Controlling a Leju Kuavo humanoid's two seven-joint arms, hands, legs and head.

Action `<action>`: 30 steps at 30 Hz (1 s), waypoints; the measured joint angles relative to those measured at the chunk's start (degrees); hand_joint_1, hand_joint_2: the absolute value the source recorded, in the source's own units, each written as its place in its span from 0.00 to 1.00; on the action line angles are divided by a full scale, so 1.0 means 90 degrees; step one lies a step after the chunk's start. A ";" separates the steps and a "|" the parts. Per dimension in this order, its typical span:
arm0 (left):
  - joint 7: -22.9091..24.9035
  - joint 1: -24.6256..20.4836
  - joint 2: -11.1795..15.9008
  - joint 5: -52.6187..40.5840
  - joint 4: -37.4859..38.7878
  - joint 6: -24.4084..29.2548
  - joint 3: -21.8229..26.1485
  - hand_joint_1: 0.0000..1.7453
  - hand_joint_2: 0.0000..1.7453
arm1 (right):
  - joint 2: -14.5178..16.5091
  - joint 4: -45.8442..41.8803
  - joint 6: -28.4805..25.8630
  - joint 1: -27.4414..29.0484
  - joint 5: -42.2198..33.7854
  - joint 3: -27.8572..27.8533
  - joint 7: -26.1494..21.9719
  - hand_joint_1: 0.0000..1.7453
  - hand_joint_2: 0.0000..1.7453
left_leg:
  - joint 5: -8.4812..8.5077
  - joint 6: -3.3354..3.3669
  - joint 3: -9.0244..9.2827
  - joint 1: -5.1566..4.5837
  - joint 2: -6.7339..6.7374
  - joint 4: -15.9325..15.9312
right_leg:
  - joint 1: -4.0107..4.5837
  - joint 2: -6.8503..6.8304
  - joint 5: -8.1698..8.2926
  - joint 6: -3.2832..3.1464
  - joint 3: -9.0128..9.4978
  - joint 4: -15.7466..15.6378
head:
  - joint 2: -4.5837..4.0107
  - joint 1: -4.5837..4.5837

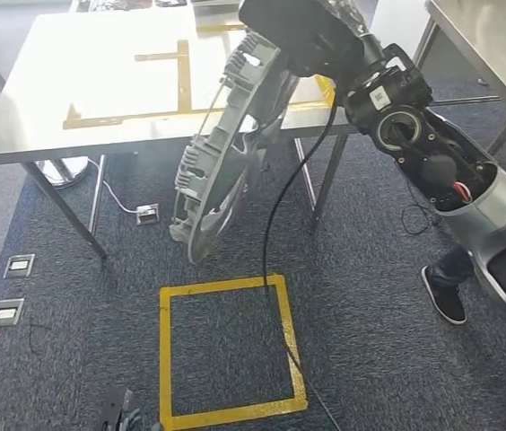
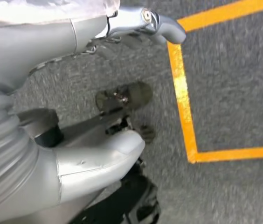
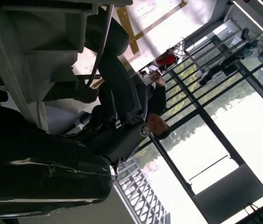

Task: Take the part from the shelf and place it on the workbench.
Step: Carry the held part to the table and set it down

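Observation:
The part is a large grey ribbed ring-shaped housing. It hangs tilted in front of the workbench's near edge, its upper end above the top. My right hand, dark and partly hidden, grips that upper end above the steel workbench. In the right wrist view the part is close up beside the dark fingers. My left hand hangs low over the carpet, holding nothing, its fingers apart. The head view shows the left hand at the lower edge.
Yellow tape lines mark the workbench top. A yellow tape square lies on the carpet below, crossed by a black cable. Floor sockets are at the left. A second table stands at the right, and a person's shoe is near it.

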 joint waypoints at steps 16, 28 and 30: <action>0.0145 0.0003 0.0030 0.0050 0.0000 0.0036 0.0001 0.00 1.00 | -0.0067 -0.0090 0.0037 0.0103 0.0067 -0.0152 0.0177 1.00 1.00 | -0.0695 -0.0372 -0.0365 0.0028 0.0017 0.1544 | -0.0034 -0.0001 0.0636 -0.0304 0.0323 -0.1058 | 0.0001 0.0008; 0.0200 -0.0001 0.0192 -0.0040 0.0005 0.0017 -0.0001 0.00 1.00 | -0.0281 -0.0233 -0.0090 0.0373 0.0041 -0.0248 0.0285 1.00 1.00 | 0.0614 -0.0045 -0.0672 -0.0055 0.0007 -0.0034 | -0.0015 0.0085 -0.0099 -0.0056 0.1147 -0.0815 | 0.0001 -0.0061; 0.0203 -0.0045 0.0200 -0.0058 0.0005 0.0012 0.0000 0.00 1.00 | -0.0325 -0.0272 -0.0111 0.0380 0.0049 -0.0305 0.0277 1.00 1.00 | 0.0504 0.0010 -0.0506 -0.0041 -0.0002 -0.0064 | -0.0017 0.0040 -0.0192 -0.0024 0.0755 -0.0098 | 0.0000 -0.0014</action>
